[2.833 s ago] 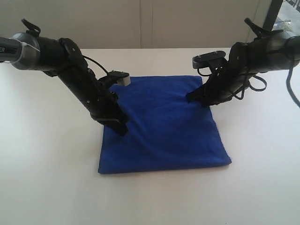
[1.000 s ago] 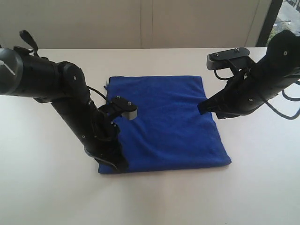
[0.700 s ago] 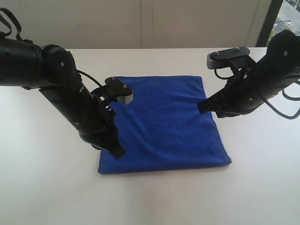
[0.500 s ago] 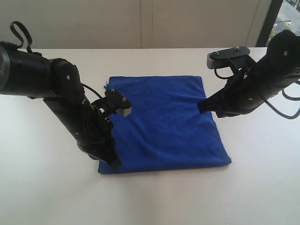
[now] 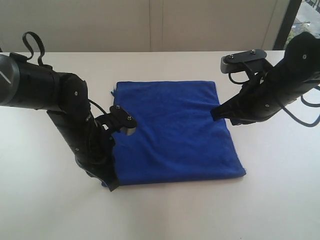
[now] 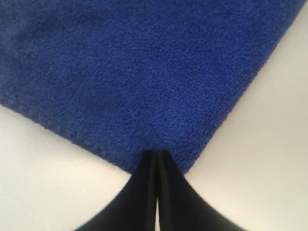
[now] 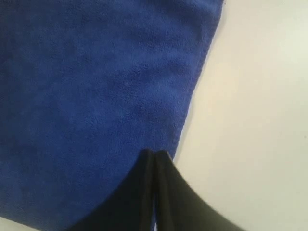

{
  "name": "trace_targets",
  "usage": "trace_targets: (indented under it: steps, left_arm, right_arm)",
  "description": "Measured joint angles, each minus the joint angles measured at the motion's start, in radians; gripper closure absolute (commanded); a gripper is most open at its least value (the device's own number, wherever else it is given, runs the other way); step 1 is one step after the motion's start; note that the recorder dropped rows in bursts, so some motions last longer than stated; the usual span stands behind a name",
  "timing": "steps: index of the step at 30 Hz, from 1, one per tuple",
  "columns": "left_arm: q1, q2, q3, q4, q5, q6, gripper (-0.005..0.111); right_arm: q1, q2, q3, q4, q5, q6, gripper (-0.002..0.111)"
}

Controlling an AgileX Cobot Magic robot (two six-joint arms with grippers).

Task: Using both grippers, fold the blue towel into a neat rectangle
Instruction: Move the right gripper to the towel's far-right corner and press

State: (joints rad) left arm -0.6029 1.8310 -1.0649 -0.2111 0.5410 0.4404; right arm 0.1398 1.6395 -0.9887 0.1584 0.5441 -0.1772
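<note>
Blue towel [image 5: 175, 130], one, on the table [image 5: 165, 215]; left gripper [image 5: 112, 186] at its corner, right gripper [image 5: 214, 115] at its edge, both jaws pressed together.

You are working in a robotics laboratory or test room, not a home or a shop. Grounds:

- Two black jointed machines with exposed cable loops, the left arm [image 5: 45, 90] and the right arm [image 5: 295, 65], reach in over the left and right edges of a plain white table [image 5: 50, 215].
- The table bears one blue towel [image 5: 175, 130].
- Beyond the far edge stands a plain beige panelled wall [image 5: 100, 25] with a vertical seam [image 5: 149, 25].
- Past the far right corner is a dark window frame [image 5: 290, 20]. What lies through the glass is too blurred to tell.
</note>
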Motion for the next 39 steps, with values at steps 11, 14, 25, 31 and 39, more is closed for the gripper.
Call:
trace_targets:
  steps: [11,14,25,31,39]
  left_arm:
    - [0.000,0.000,0.000,0.055,0.021,-0.040,0.107]
    - [0.000,0.000,0.000,0.058,0.021,-0.044,0.107]
    - [0.000,-0.132,0.000,0.071,0.024,-0.046,0.107]
    - [0.000,-0.111,0.000,0.012,-0.047,-0.055,0.107]
    - [0.000,-0.056,0.000,-0.030,-0.081,-0.055,0.107]
  right_arm:
    - [0.000,0.000,0.000,0.000,-0.002,0.000,0.108]
    - [0.000,0.000,0.000,0.000,-0.002,0.000,0.108]
    - [0.000,0.011,-0.113,0.000,-0.048,0.046,0.108]
    - [0.000,0.192,-0.254,0.000,-0.125,0.048,0.108]
    - [-0.022,0.419,-0.348,0.000,-0.280,0.048,0.108]
